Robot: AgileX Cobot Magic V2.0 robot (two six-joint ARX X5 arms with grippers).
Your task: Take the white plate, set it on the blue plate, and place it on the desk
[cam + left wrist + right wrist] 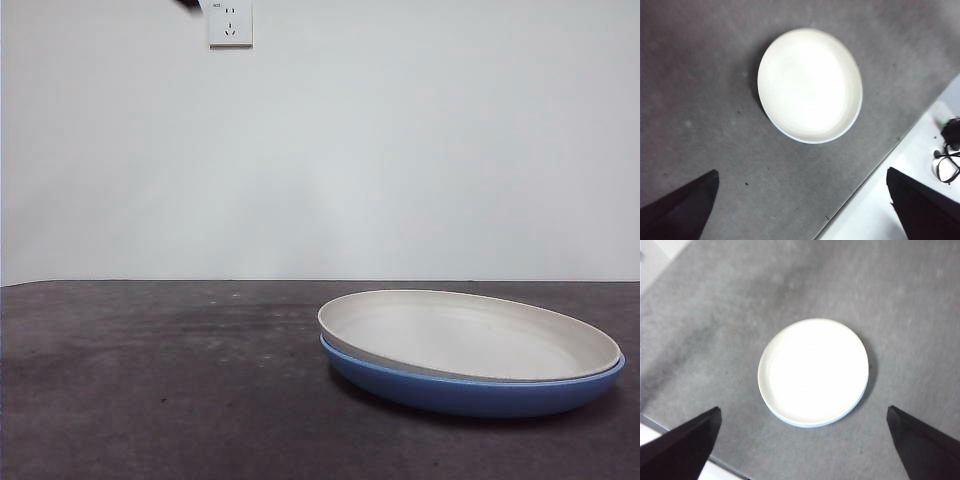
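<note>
- The white plate is covering the inside of the blue plate, leaving only its outer wall and a thin rim showing.
- The glare in both wrist views is washing out the white plate's surface.
- The frame edge is cutting off a small black thing at the top of the front view.
- A dark, tangled object beyond the bench is staying too blurred to identify.
</note>
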